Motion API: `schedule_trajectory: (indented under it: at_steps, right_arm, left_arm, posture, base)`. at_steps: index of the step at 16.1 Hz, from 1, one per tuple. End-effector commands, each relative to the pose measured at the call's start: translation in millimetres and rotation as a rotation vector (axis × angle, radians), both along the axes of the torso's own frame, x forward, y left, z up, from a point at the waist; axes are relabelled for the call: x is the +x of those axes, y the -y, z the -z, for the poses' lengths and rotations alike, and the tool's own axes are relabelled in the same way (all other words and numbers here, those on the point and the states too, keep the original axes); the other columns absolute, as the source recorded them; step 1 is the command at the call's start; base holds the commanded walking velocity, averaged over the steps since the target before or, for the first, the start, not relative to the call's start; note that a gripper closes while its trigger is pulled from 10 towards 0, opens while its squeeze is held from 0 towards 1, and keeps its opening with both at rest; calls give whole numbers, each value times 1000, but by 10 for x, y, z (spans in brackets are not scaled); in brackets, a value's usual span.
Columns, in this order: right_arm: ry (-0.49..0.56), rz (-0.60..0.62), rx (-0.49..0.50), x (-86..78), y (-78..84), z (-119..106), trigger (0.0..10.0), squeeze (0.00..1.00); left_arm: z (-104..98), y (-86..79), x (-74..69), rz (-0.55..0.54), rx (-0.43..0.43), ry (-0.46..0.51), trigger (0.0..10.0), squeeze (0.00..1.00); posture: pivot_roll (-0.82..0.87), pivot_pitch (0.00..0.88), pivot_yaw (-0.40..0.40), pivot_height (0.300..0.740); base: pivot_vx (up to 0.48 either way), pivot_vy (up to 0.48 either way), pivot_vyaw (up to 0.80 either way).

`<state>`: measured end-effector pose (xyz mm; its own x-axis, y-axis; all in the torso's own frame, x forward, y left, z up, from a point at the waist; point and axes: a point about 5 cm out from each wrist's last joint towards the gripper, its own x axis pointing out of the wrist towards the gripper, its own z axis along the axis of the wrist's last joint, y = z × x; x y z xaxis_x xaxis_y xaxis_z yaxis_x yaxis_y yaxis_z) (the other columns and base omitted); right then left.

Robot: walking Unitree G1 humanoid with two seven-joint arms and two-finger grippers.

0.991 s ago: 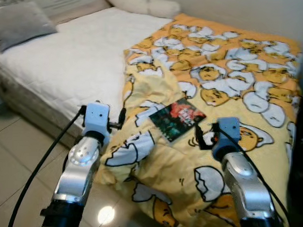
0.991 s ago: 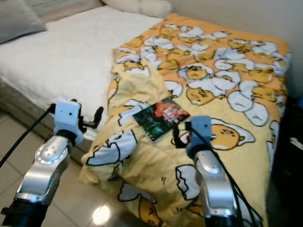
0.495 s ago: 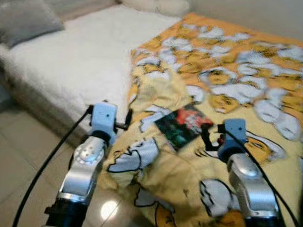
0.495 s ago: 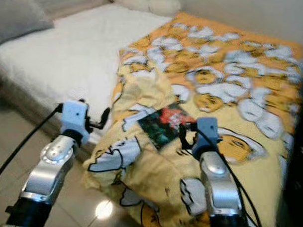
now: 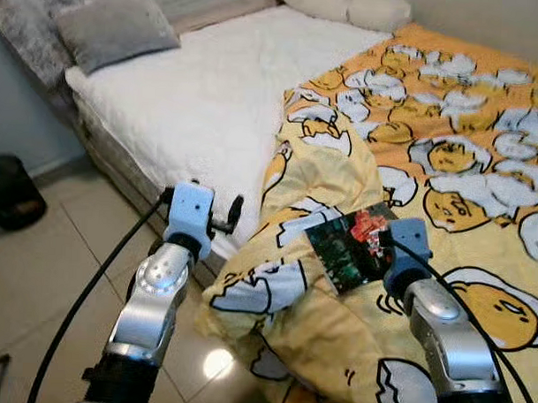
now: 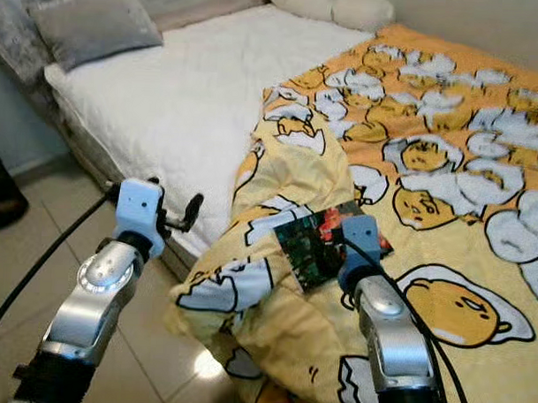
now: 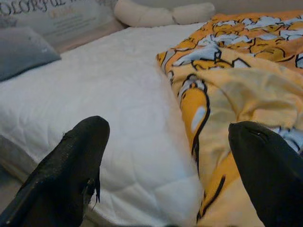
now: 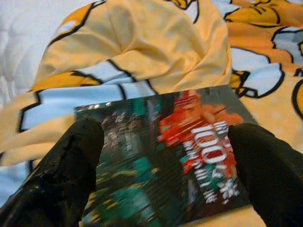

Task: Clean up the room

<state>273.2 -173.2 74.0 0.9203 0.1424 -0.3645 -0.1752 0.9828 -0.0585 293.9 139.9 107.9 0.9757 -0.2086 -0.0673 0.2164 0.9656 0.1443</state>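
A book (image 5: 349,250) with a dark green and red cover lies flat on the rumpled yellow egg-print blanket (image 5: 466,129) near the bed's foot. My right gripper (image 8: 165,130) is open just over the book's near edge, one black finger (image 8: 71,161) on each side of the cover. My left gripper (image 5: 230,214) is open and holds nothing. It hovers at the bed's edge, where the white mattress (image 7: 109,104) meets the blanket's fold.
A grey pillow (image 5: 116,28) lies at the far end of the white mattress, and white pillows (image 5: 346,5) sit by the wall. A black bin (image 5: 11,192) stands on the tiled floor (image 5: 45,291) to the left. Part of the blanket hangs down to the floor.
The camera has swung, so the bed sits further right in the picture and the bin has come into sight. My right gripper has come closer to the book.
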Motion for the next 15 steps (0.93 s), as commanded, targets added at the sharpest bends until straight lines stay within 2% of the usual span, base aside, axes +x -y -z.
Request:
schedule_trajectory:
  at_steps: [1, 4, 6, 7, 10, 14, 15]
  right_arm:
    - [-10, -2, 21, 9, -35, -13, 10000, 0]
    - [-104, 67, 39, 0, 71, 79, 10000, 0]
    - [-125, 160, 13, 57, 204, 138, 10000, 0]
    - [-133, 188, 41, 85, 225, 153, 10000, 0]
    - [-150, 264, 218, 174, 232, 180, 10000, 0]
    - [-196, 320, 422, 279, 188, 248, 10000, 0]
    - [-226, 329, 518, 320, 155, 265, 10000, 0]
  left_arm:
    - [-24, -26, 4, 5, 16, 10, 10000, 937]
    - [20, 66, -88, 151, 58, -23, 10000, 941]
    - [51, 53, -140, 217, 81, -52, 10000, 945]
    - [60, 38, -161, 240, 92, -62, 10000, 945]
    - [81, 6, -242, 315, 105, -94, 10000, 945]
    - [65, 6, -267, 358, 115, -98, 10000, 945]
    - [61, 20, -275, 399, 128, -104, 10000, 945]
  posture:
    - [13, 0, 43, 740]
    - [13, 0, 42, 740]
    - [18, 0, 38, 740]
    - [24, 0, 33, 740]
    - [33, 0, 27, 740]
    - [46, 0, 22, 740]
    - [46, 0, 22, 740]
  base:
    - [0, 0, 0]
    - [0, 0, 0]
    - [0, 0, 0]
    - [0, 0, 0]
    - [0, 0, 0]
    - [0, 0, 0]
    - [0, 0, 0]
